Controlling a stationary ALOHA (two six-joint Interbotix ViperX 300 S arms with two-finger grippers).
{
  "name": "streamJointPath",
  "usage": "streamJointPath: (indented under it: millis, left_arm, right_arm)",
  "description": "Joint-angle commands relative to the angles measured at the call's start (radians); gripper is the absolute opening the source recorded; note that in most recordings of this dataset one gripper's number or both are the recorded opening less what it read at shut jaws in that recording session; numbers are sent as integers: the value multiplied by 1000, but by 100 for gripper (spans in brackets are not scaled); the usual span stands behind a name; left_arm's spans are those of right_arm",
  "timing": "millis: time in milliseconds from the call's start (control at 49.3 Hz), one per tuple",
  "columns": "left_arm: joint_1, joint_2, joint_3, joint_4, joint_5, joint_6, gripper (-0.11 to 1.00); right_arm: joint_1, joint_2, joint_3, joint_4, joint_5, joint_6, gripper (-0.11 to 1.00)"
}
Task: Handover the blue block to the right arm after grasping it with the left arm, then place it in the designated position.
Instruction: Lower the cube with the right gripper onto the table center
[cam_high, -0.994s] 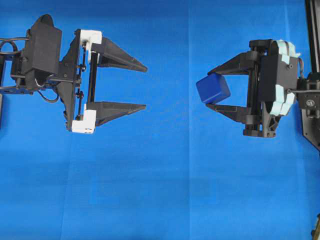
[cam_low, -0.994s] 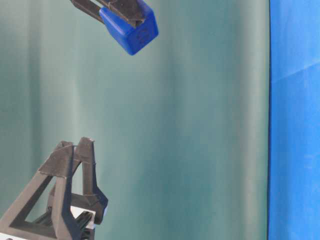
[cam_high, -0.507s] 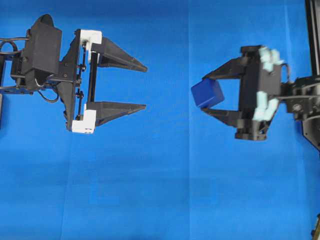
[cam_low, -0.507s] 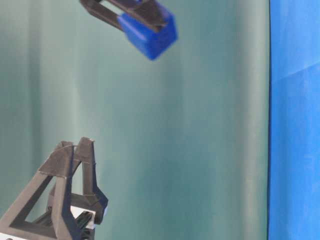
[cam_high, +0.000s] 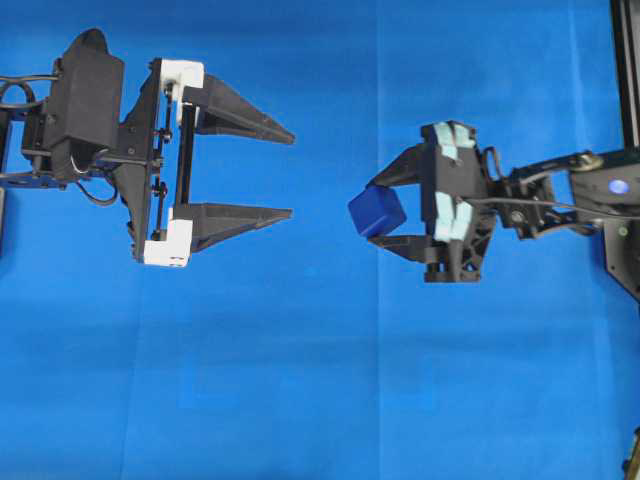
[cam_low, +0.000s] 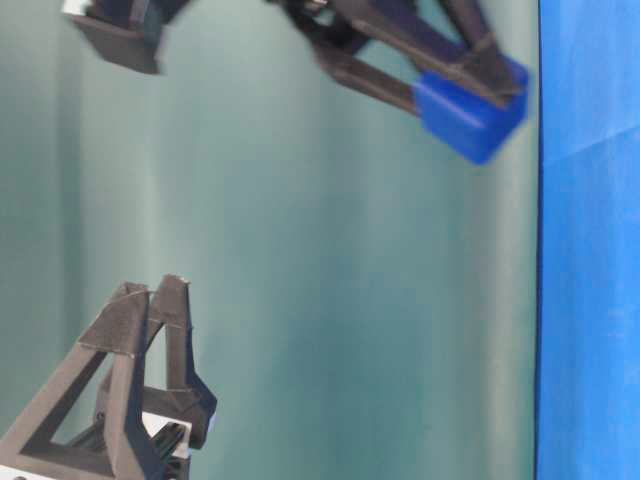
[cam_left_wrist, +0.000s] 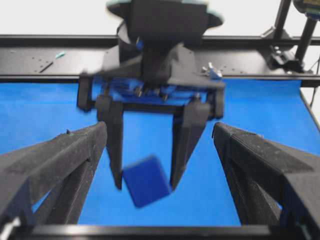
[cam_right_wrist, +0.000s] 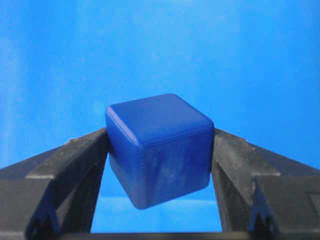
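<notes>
The blue block is a small dark-blue cube pinched between the two black fingers of my right gripper, which is shut on it and tilted down toward the cloth. The right wrist view shows the block filling the gap at the gripper, pressed from both sides. My left gripper, with white blocks at its finger bases, stands wide open and empty at the left, well apart from the block. From the left wrist view the block hangs between the right arm's fingers, beyond my open left gripper. The table-level view shows the block held well above the cloth.
Plain blue cloth covers the table. A black frame rail runs along the far side in the left wrist view. A black stand rises at the right edge of the overhead view.
My right gripper has carried the block leftward and downward toward the cloth, tilting as it went. The left gripper has stayed still and open.
</notes>
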Motion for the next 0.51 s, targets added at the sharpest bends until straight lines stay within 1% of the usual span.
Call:
streamJointPath:
  millis: [0, 142, 487]
  left_arm:
    - [2, -17, -11, -2, -5, 2, 92]
    - [2, -15, -12, -2, -3, 2, 92]
    - [2, -11, -12, -2, -5, 2, 92]
  right_arm:
    - [-29, 26, 8, 18, -87, 2, 55]
    - [-51, 103, 20, 26, -187, 0, 55]
    - [-66, 255, -6, 34, -288, 0, 55]
